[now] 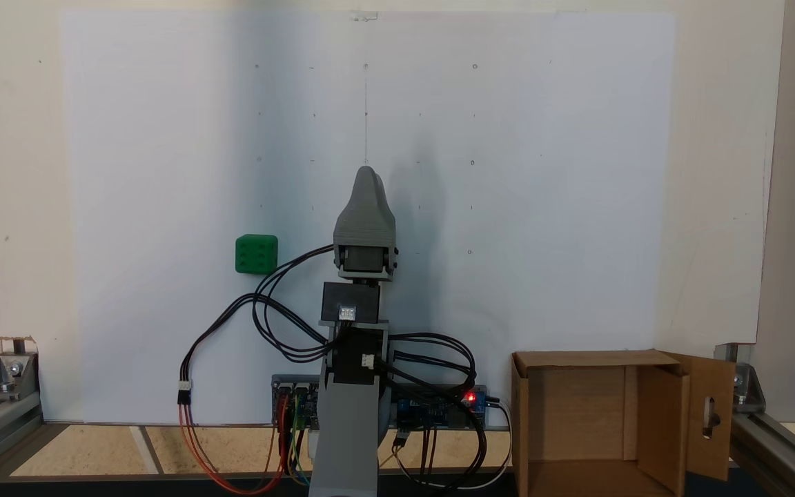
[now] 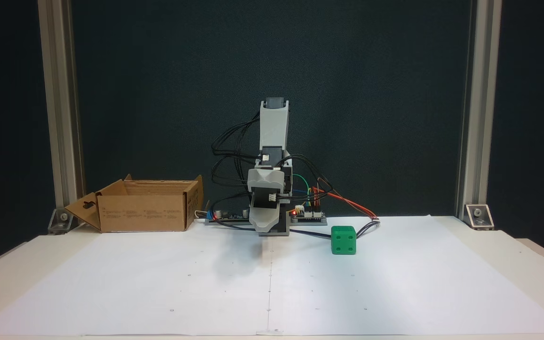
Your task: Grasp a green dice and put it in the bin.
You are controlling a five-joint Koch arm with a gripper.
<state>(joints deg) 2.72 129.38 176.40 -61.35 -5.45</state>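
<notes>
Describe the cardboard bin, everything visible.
The bin is a brown corrugated cardboard box, open at the top, flaps folded outward. One side flap carries a keyhole-like slot cut-out. Printed text runs along one outer wall in a fixed view. It stands upright near the arm's base and an aluminium frame post, apart from the green dice. A fixed view looks into it and shows bare cardboard walls and floor. Nothing touches it but the surface underneath.

White paper sheet (image 2: 395,283) on table, dark backdrop panel (image 2: 371,94), aluminium frame posts (image 2: 470,118)
</notes>
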